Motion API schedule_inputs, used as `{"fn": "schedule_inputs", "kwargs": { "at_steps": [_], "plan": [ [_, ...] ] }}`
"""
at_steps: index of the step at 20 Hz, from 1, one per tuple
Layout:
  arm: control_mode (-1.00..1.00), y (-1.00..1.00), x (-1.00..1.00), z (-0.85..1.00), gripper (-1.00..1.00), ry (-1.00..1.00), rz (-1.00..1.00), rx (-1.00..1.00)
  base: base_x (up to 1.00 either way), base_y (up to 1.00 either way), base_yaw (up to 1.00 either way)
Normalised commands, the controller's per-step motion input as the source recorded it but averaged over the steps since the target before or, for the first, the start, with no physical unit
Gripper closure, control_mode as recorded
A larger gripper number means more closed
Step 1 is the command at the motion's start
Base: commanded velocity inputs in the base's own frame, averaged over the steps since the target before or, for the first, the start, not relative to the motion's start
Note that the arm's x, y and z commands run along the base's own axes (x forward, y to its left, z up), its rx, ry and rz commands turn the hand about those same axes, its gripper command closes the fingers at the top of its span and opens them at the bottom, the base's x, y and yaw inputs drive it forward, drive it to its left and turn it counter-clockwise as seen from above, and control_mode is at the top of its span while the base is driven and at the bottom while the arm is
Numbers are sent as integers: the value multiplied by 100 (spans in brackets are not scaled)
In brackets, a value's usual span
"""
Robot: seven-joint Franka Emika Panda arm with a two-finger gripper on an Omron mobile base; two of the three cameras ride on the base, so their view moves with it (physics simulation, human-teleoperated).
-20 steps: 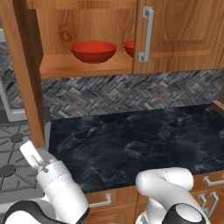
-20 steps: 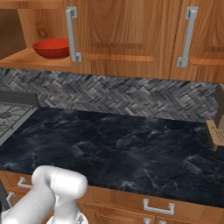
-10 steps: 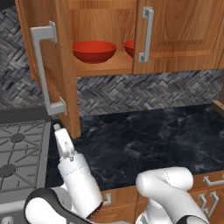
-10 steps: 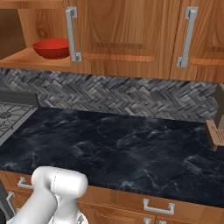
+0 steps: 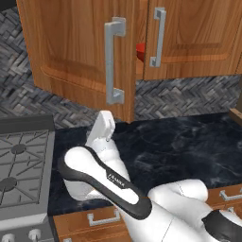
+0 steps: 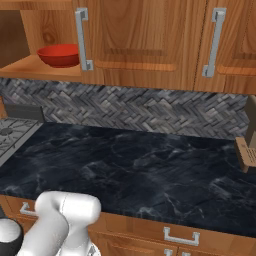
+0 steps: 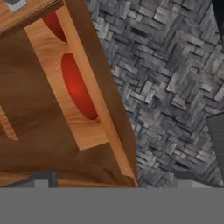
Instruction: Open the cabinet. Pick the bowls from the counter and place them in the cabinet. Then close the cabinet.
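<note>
Pincer: my pincer point(image 5: 105, 124) stood released, jaws wide, grasping nothing; in the left base view it sat just under the lower edge of the swung door.
Cabinet: the cabinet point(image 5: 189, 42) hung on the wall above the counter; its left door point(image 5: 71, 52) stood partly swung, at 12 o'clock from my pincer in the left base view.
Handle: that door's bar handle point(image 5: 112, 61) lay near, at 12 o'clock from my pincer, apart from it.
Bowls: one bowl point(image 6: 60, 54) rested on the shelf point(image 6: 35, 67) inside, seen at 10 o'clock in the right base view; a red sliver point(image 5: 140, 51) showed through the gap between the doors at 1 o'clock from my pincer.
Hand view: two red bowls point(image 7: 78, 89) point(image 7: 54, 24) lay on the shelf wood at 10 to 11 o'clock, well above my fingertips.
Counter: the counter point(image 6: 130, 170) lay below the cabinet, with the stove point(image 5: 21, 165) at 9 o'clock of my arm.
Backsplash: grey herringbone tile point(image 6: 150, 107) ran between counter and cabinet.
</note>
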Motion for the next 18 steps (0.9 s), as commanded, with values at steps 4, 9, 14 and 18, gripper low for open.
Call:
{"fn": "schedule_inputs", "kwargs": {
  "at_steps": [4,9,14,18],
  "plan": [
    [-100,-52,-26,33,-100,50,-38,51,0,0,0],
    [-100,-30,-8,66,-100,44,-39,41,0,0,0],
    [-100,-1,0,100,-100,35,-39,19,0,0,0],
    [-100,61,8,100,-100,12,-39,-1,0,0,0]
  ]
}}
